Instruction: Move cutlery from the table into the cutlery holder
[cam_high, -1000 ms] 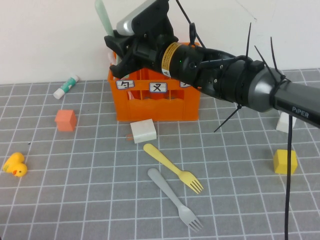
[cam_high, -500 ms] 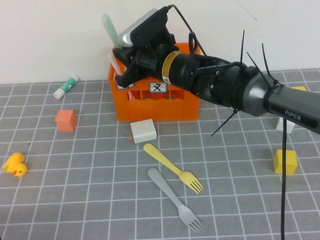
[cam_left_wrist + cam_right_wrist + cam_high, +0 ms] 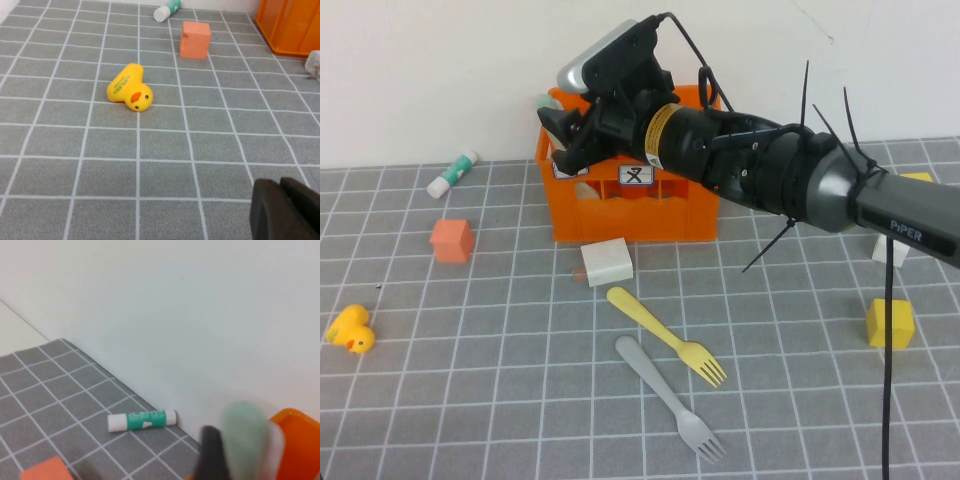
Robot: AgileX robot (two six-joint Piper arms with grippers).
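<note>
Right claw [image 3: 558, 128] over cutlery holder [image 3: 632, 205], letting go of mint spoon [image 3: 245, 440]; drop-in under way. Yellow fork [image 3: 666, 335] and grey fork [image 3: 669, 396] wait on bench [image 3: 470, 400]. Left claw [image 3: 287, 210] parked low, closed and empty.

The right gripper [image 3: 563, 138] reaches in from the right, fingers wide open. The left gripper [image 3: 287, 210] sits low.

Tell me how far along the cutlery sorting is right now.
Done: nothing can be confirmed inside the orange cutlery holder. In hand: the right pincer sits over the holder's left end with the mint-green spoon leaving its open fingers, going in. Left: the yellow fork and grey fork lie on the table in front. The left pincer is parked low near the yellow duck.
</note>
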